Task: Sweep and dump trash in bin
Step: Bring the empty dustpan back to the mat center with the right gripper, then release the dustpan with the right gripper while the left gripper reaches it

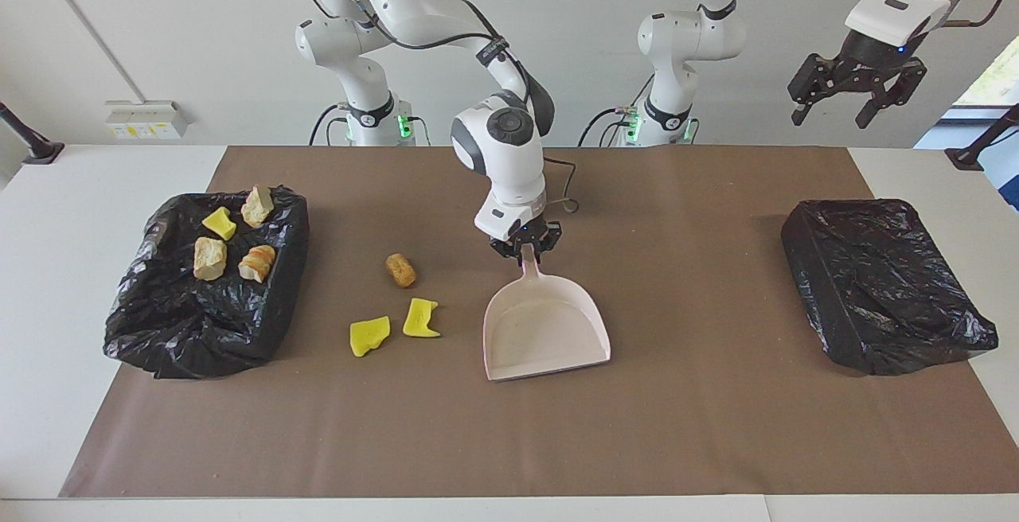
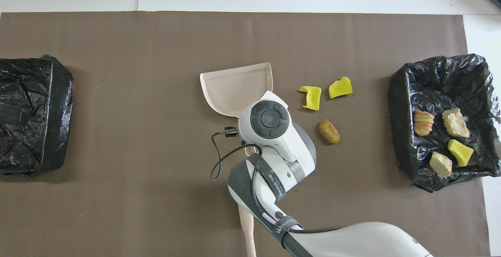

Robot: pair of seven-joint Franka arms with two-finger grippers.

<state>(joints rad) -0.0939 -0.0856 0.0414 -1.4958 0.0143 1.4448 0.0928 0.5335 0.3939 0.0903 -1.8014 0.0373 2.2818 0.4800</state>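
Four scraps [image 1: 231,242] lie in the bin [image 1: 135,323]; three pieces [image 1: 398,307] remain beside the dustpan [image 1: 545,331]. Right end effector [image 1: 525,249] seemingly loosening on its handle; left end effector [image 1: 856,96] spread, waiting.

The table [image 1: 48,283] has a white top, and a brown mat [image 1: 700,426] covers most of it, leaving white margins at both ends and along the edge farthest from the robots. A plain white wall [image 1: 199,37] rises directly at the table's robot-side edge. A thin pale conduit [image 1: 80,25] runs diagonally down that wall to a white socket box [image 1: 143,118] mounted just above the table, toward the right arm's end. A window [image 1: 991,76] shows daylight and greenery above the table's left-arm end. Dark bracket feet [image 1: 36,148] [image 1: 975,152] rest at both robot-side table corners. Lighting is even and diffuse.
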